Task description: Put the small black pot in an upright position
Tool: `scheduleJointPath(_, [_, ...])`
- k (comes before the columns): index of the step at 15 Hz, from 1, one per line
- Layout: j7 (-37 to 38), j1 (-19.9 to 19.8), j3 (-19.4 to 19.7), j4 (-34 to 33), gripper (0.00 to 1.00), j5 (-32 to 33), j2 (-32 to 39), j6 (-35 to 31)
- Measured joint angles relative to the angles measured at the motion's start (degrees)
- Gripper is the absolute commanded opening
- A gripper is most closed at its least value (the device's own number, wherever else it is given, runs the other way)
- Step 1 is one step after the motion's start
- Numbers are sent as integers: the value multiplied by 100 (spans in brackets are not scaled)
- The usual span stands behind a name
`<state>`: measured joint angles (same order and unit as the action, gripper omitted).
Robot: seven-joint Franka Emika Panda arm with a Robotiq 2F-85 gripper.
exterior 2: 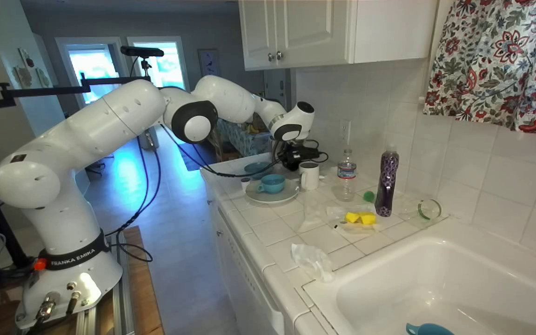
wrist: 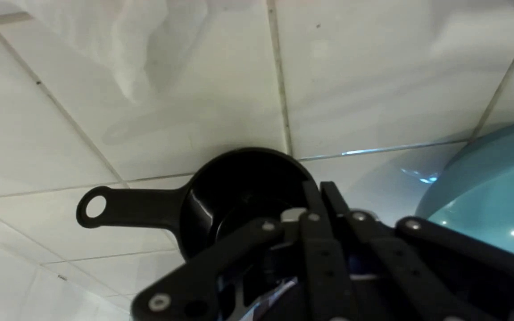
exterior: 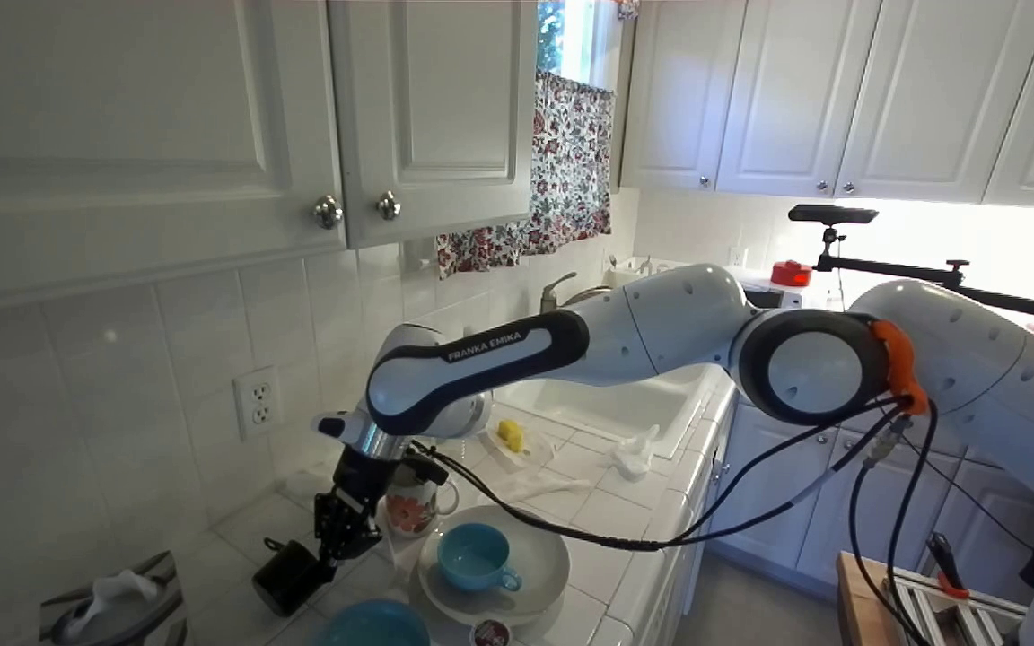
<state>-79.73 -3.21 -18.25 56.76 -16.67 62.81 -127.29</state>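
Small black saucepan (wrist: 230,196) held tilted | jaws narrow, rim (wrist: 252,150) pinched between | could be toppled if released before being set flat on table (wrist: 350,80)

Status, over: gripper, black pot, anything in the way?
Gripper shut on small black pot by its rim. Pot tilted, not upright; can't tell if lifted. Blue bowl nearby, apart from the pot; may need watching when righting it.
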Motion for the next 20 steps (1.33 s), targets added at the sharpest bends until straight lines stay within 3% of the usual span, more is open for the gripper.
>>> scheduleJointPath(7, [68, 602, 657, 10, 1, 939, -169, -583])
scheduleJointPath(20, [674, 1609, 2145, 239, 1, 3674, -540, -443])
